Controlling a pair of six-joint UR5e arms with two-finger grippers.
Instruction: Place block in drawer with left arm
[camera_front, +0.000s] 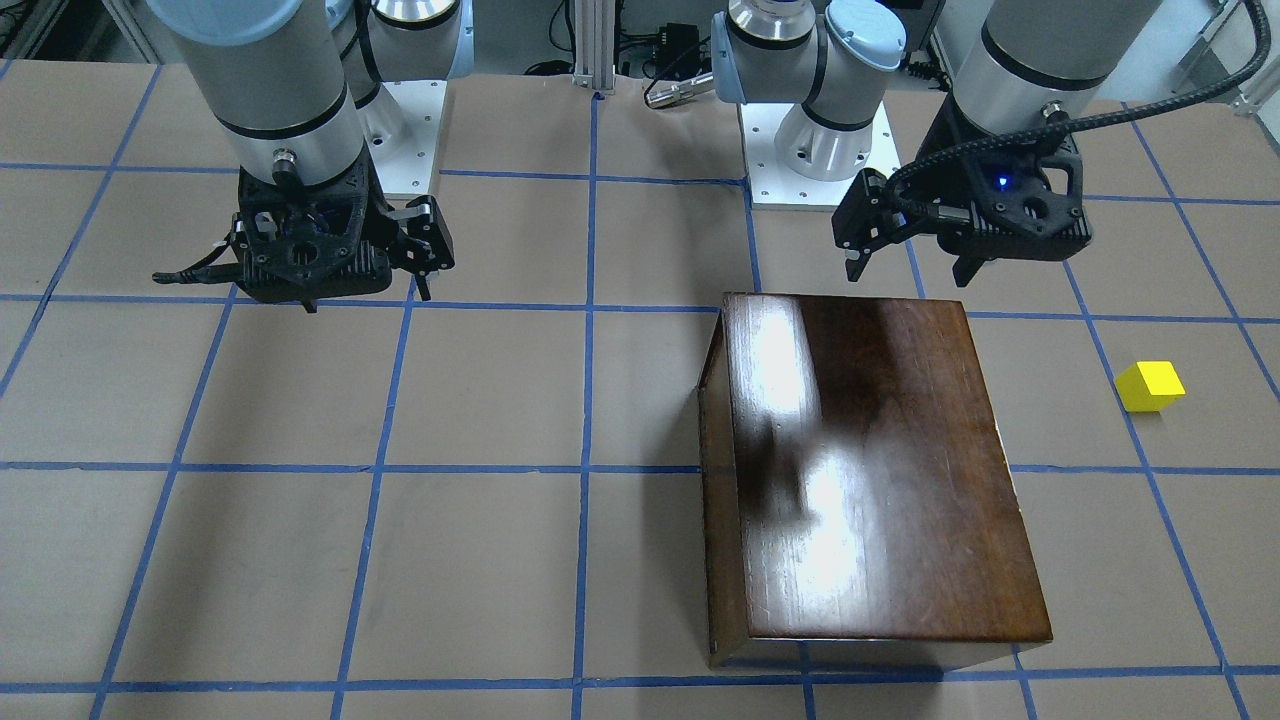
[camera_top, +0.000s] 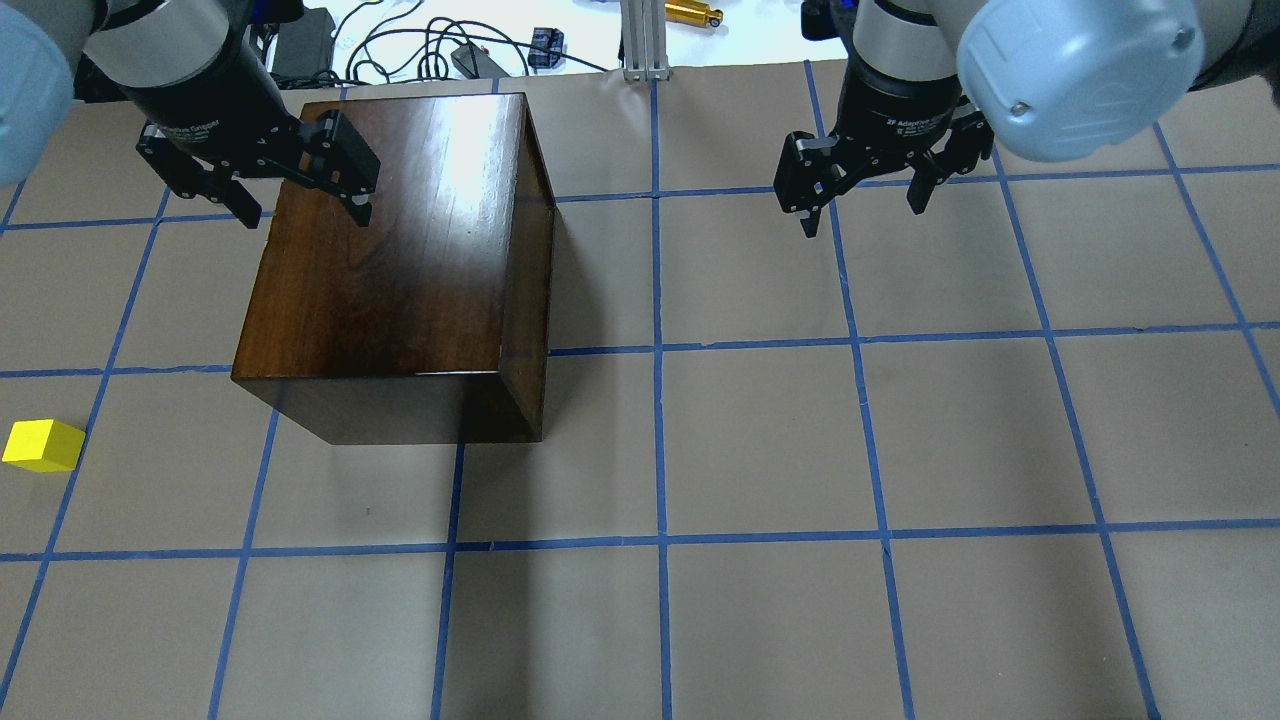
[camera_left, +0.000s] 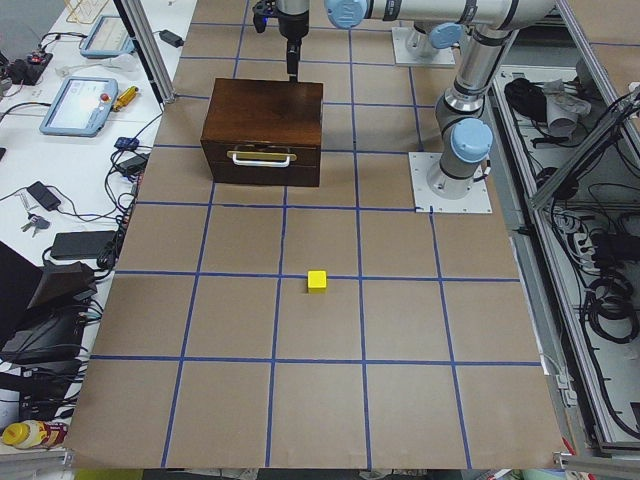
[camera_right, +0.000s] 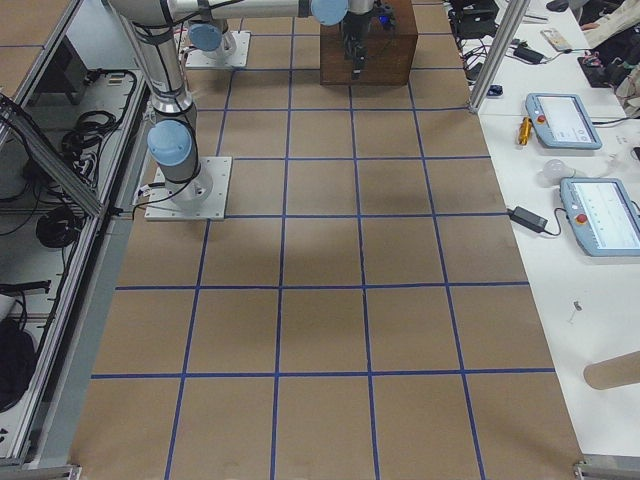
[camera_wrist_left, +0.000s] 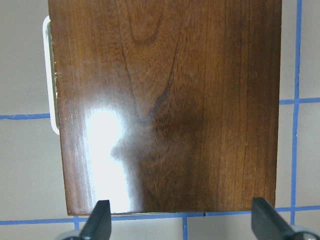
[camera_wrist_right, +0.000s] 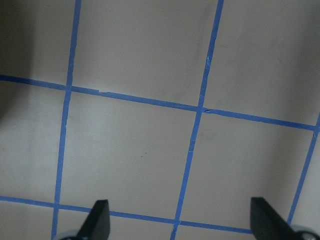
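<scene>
Small bright-yellow block (camera_top: 42, 446) on the table (camera_top: 760, 620) — plain cube, no long axis. Drawer (camera_left: 262, 158) shut, front facing block. Left fingers (camera_top: 345, 168) splayed over the box (camera_top: 400, 270); right fingers (camera_top: 805, 185) splayed too.

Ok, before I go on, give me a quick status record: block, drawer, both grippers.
block: small bright-yellow cube, lying on the brown paper-covered table, apart from the box, out beyond its drawer side
drawer: dark-brown front with metal pull, looks shut in the glossy dark-brown wooden box
left gripper: open, empty, above an edge of the box top
right gripper: open, empty, above bare table
progress: drawer not yet opened, block not yet picked
</scene>
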